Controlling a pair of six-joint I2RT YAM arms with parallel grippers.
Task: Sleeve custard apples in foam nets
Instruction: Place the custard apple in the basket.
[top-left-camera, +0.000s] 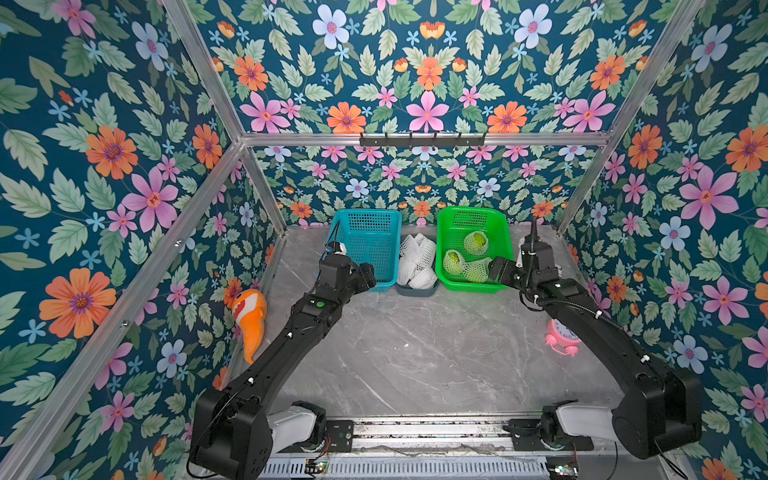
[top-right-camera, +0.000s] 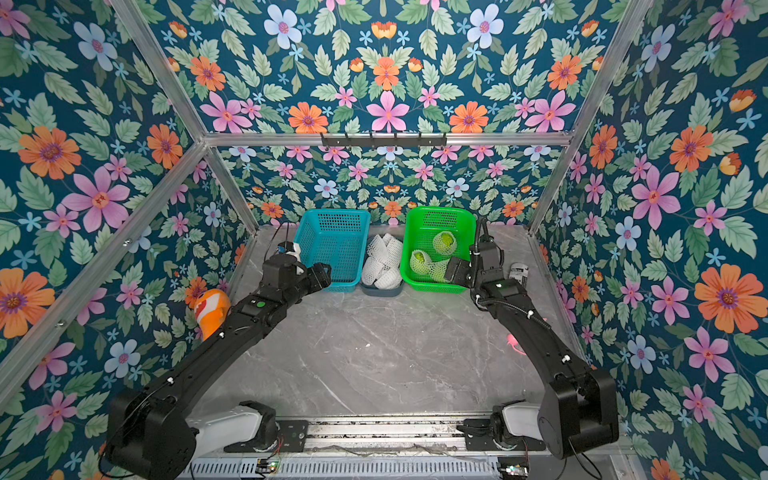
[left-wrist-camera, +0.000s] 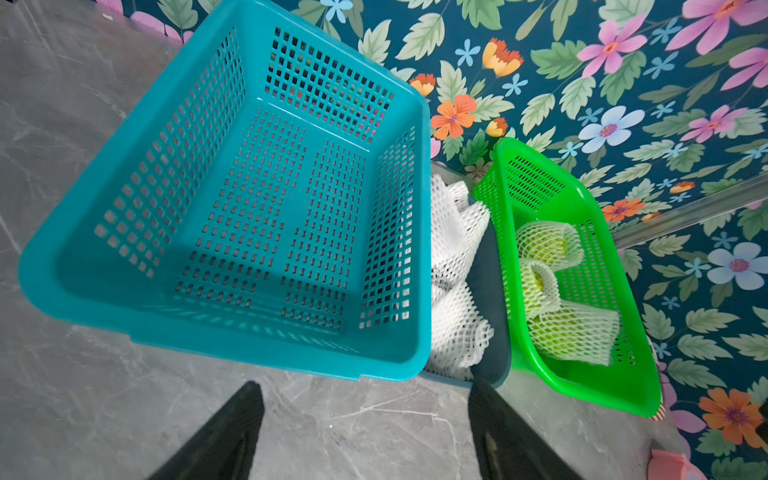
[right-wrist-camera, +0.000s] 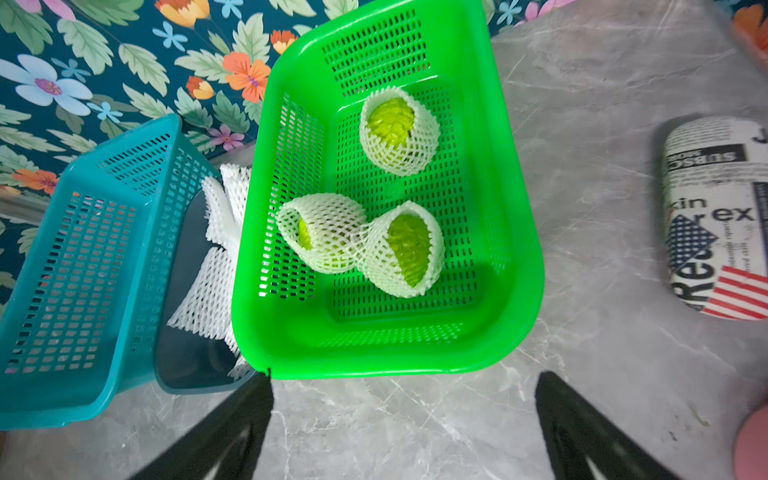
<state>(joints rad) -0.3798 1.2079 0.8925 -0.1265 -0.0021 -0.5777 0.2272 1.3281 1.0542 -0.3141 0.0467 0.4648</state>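
Note:
Three green custard apples lie in the green basket (right-wrist-camera: 374, 365), each inside a white foam net: one at the far end (right-wrist-camera: 390, 129) and two touching nearer me (right-wrist-camera: 320, 232) (right-wrist-camera: 405, 249). In both top views they show as netted fruits (top-left-camera: 476, 243) (top-right-camera: 444, 242). Spare foam nets (top-left-camera: 417, 262) are piled in a dark tray (left-wrist-camera: 486, 291) between the two baskets. My right gripper (right-wrist-camera: 405, 377) is open and holds nothing, just short of the green basket's near rim. My left gripper (left-wrist-camera: 365, 384) is open and holds nothing, in front of the blue basket (left-wrist-camera: 62, 291), which has nothing in it.
An orange clownfish plush (top-left-camera: 249, 316) lies by the left wall. A pink alarm clock (top-left-camera: 561, 334) sits by the right wall under my right arm. A printed can (right-wrist-camera: 715, 216) lies on its side right of the green basket. Both baskets stand against the back wall.

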